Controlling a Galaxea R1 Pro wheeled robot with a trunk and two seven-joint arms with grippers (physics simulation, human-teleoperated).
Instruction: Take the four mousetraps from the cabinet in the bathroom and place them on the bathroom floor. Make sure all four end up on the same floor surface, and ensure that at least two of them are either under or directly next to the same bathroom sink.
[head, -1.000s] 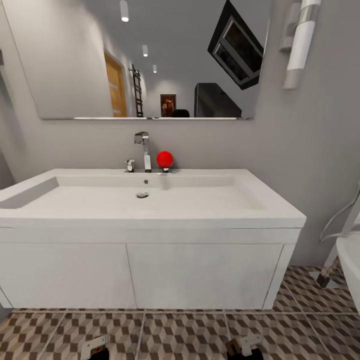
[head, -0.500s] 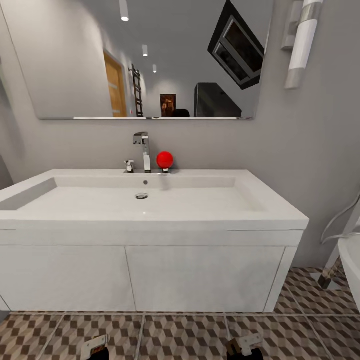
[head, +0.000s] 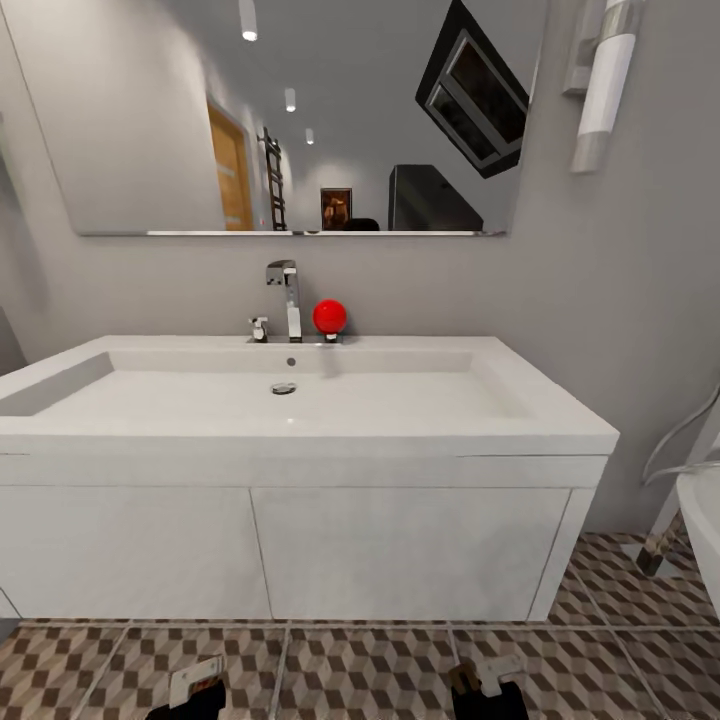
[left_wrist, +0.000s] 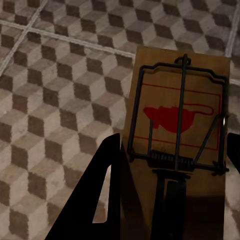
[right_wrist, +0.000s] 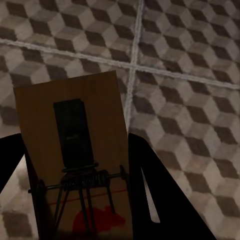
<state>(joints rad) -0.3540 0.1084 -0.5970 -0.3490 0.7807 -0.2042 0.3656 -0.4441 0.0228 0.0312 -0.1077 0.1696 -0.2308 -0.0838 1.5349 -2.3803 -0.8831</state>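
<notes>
Holding one trap each, the left hand (left_wrist: 170, 200) grips a mousetrap (left_wrist: 177, 110) and the right hand (right_wrist: 75, 200) grips another trap (right_wrist: 75, 135), low over the floor (head: 370, 670) before the white sink (head: 300, 410).

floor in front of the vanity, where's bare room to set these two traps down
The tiled floor lies bare along the base of the white vanity, between the left gripper and right gripper. Each wrist view shows open tiles beyond its mousetrap. It gets tighter at the far right, by the hose and a white fixture's edge.
</notes>
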